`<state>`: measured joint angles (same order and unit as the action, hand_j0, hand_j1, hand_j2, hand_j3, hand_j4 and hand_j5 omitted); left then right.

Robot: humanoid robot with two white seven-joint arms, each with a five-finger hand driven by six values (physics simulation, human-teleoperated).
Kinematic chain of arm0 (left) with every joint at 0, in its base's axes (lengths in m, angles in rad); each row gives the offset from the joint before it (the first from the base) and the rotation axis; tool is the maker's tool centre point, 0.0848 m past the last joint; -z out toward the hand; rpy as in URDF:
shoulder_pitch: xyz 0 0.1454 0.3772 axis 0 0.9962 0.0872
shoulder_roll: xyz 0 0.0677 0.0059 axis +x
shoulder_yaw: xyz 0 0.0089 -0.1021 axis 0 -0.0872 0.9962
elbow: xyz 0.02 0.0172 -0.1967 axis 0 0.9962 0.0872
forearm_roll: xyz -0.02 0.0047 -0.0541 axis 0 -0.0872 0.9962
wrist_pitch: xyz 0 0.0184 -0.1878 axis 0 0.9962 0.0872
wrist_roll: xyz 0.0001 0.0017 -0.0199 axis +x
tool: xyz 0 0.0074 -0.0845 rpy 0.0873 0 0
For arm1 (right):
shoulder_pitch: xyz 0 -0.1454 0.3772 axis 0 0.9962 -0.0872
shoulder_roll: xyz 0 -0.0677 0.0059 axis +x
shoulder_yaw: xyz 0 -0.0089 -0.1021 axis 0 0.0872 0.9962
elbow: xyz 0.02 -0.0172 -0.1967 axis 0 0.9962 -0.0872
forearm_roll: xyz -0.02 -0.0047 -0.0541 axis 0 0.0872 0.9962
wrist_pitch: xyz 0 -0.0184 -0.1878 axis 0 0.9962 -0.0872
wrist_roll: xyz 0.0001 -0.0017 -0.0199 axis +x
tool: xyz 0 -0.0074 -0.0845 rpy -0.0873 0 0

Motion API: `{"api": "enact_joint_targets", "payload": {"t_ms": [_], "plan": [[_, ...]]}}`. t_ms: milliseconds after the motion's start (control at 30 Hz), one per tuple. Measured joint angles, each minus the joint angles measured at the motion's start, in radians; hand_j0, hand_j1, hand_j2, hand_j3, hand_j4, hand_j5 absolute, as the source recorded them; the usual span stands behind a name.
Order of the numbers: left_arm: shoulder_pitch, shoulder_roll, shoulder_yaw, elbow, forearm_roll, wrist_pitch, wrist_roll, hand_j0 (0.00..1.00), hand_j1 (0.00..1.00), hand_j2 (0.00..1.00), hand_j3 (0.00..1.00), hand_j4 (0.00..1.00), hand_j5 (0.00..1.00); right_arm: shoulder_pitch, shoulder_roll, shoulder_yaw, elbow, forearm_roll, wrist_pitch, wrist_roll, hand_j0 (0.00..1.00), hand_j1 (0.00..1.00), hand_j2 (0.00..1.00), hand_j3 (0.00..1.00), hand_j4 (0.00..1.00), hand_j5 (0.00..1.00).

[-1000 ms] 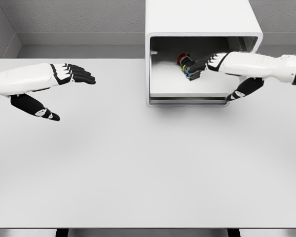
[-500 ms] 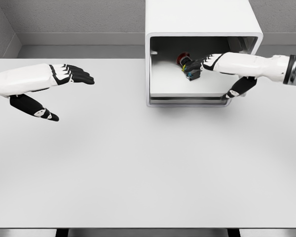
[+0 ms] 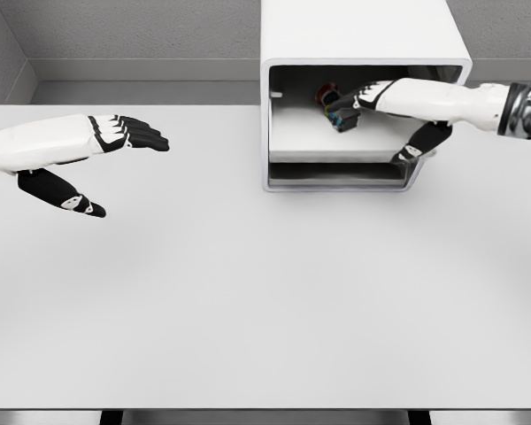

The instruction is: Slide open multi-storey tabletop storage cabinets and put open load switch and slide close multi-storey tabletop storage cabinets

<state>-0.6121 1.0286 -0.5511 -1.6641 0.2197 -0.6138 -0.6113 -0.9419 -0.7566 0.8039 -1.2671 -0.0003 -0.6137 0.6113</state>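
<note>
The right robot hand [image 3: 352, 99], pushing the shelf with the load switch [image 3: 334, 108] on it, has moved deeper into the cabinet [image 3: 363, 35]; we judge placement done.

We see a white cabinet [image 3: 363, 35] on a pale grey table [image 3: 248, 292]. Both hands, left [image 3: 88, 159] and right [image 3: 380, 111], are white with black fingers. The switch [image 3: 334, 104] shows red, black and blue.

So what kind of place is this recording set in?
Probably a simulated test bench: a bare white table, plain grey walls, and one white storage cabinet with a load switch inside.
</note>
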Motion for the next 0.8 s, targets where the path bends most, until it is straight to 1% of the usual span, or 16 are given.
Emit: {"api": "enact_joint_targets", "payload": {"t_ms": [133,233,300,333,467,567,667,800], "plan": [[0.000,-0.002,0.000,0.004,0.000,0.000,0.000,1.00,1.00,1.00,1.00,1.00,1.00,0.008,-0.006,-0.003,-0.007,0.011,0.000,0.000,1.00,1.00,1.00,1.00,1.00,1.00],[0.000,-0.002,0.000,0.006,0.000,0.000,0.000,1.00,1.00,1.00,1.00,1.00,1.00,0.014,-0.031,-0.008,-0.028,0.008,0.000,0.000,1.00,1.00,1.00,1.00,1.00,1.00],[0.000,-0.001,0.000,0.007,0.000,0.000,0.000,1.00,1.00,1.00,1.00,1.00,1.00,0.021,-0.056,-0.010,-0.055,0.007,0.000,-0.002,1.00,1.00,1.00,1.00,1.00,1.00],[0.000,0.000,-0.001,0.011,0.001,0.000,0.000,1.00,1.00,1.00,1.00,1.00,1.00,0.041,-0.071,-0.011,-0.076,0.006,0.000,-0.005,1.00,1.00,1.00,1.00,1.00,1.00],[0.000,0.002,0.000,0.038,0.002,0.000,0.000,1.00,1.00,1.00,1.00,1.00,1.00,0.080,-0.130,-0.014,-0.164,0.003,-0.001,-0.017,1.00,1.00,1.00,1.00,1.00,1.00],[0.000,0.003,-0.001,0.045,0.003,0.000,0.000,1.00,1.00,1.00,1.00,1.00,1.00,0.117,-0.169,-0.014,-0.205,-0.003,0.000,-0.039,1.00,1.00,1.00,1.00,1.00,1.00],[0.000,0.004,0.000,0.048,0.003,0.000,0.000,1.00,1.00,1.00,1.00,1.00,1.00,0.172,-0.218,-0.013,-0.227,-0.034,0.000,-0.047,1.00,1.00,1.00,1.00,1.00,1.00],[0.000,0.003,0.000,0.059,0.003,0.000,0.000,1.00,1.00,1.00,1.00,1.00,1.00,0.212,-0.260,-0.011,-0.232,-0.061,0.000,-0.051,1.00,1.00,1.00,1.00,1.00,1.00]]}}
